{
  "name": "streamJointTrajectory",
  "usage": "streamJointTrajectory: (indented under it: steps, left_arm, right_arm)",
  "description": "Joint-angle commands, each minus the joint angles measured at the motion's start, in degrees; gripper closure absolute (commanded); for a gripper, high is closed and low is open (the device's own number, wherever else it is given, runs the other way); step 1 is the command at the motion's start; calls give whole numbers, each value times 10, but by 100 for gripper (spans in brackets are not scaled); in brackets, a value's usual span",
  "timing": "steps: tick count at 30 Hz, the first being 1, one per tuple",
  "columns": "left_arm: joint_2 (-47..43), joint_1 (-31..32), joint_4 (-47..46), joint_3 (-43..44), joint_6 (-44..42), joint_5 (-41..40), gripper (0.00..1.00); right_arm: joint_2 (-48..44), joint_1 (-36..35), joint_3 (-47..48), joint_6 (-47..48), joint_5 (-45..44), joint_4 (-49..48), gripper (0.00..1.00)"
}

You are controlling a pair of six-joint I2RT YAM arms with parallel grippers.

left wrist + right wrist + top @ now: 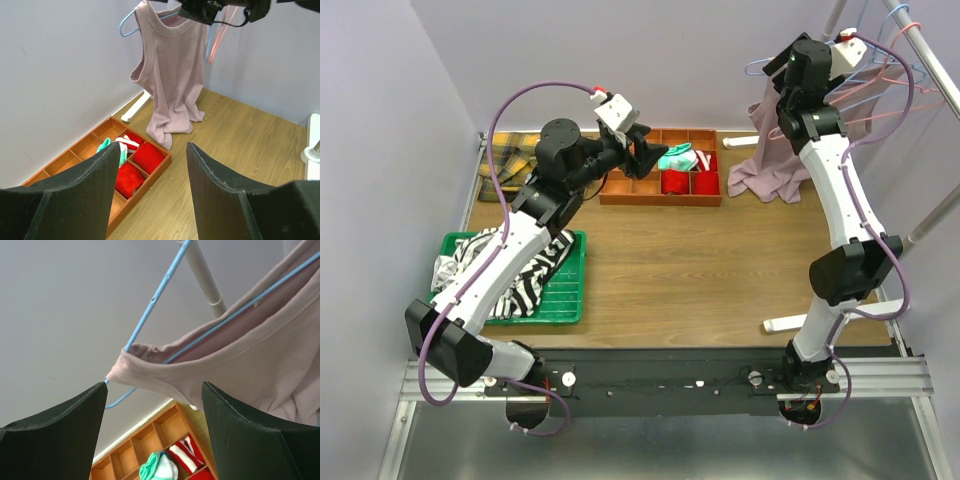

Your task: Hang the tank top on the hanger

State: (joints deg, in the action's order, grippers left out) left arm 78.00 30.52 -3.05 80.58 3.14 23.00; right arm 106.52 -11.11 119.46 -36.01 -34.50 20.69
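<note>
At the rack (923, 55) on the far right, tank top (767, 150) hangs on hanger (160, 290): 1 strap sits over the wire's end in the right wrist view, the other shoulder is hidden behind the right arm (835, 190), and the hem is bunched on the table (670, 270). Right gripper (154, 387) is just under that strap, jaws wide, nothing held; left gripper (152, 150) is also spread and empty, well apart, above the divided wooden box (65, 161). Judgement: fabric thin, light, limp, likely to slide on smooth wire; pinch at strap or neckline seam, not the loose body

Tank top (240, 355) crowds right claw (154, 387); central table (700, 280) open.
</note>
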Motion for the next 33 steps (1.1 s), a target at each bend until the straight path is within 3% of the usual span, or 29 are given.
streamJointTrajectory:
  steps: [1,10,16,20,21,22,24,25,33]
  left_arm:
    - [-7,-5,-16,-9,9,-7,36]
    - [-16,-6,-12,-20,28,-28,36]
    - [-41,-8,30,-42,80,-138,34]
    - [-84,-9,78,-93,145,-209,23]
    - [-106,-9,94,-106,166,-220,18]
    - [-117,-9,103,-131,181,-250,1]
    - [-150,-8,131,-156,202,-260,1]
    - [-160,-10,143,-175,209,-275,1]
    - [-292,-10,218,-286,255,-267,1]
  right_arm:
    - [-45,-14,-17,-5,21,-1,16]
    - [-83,-29,-75,-28,107,-28,16]
    - [-115,-90,-119,-16,157,-54,15]
    - [-148,-158,-171,21,163,-64,14]
    - [-174,-169,-216,23,167,-68,14]
    - [-188,-187,-242,23,178,-83,13]
    - [-224,-205,-331,26,183,-98,12]
    - [-261,-220,-358,27,201,-116,1]
    - [-462,-249,-607,52,270,-119,0]
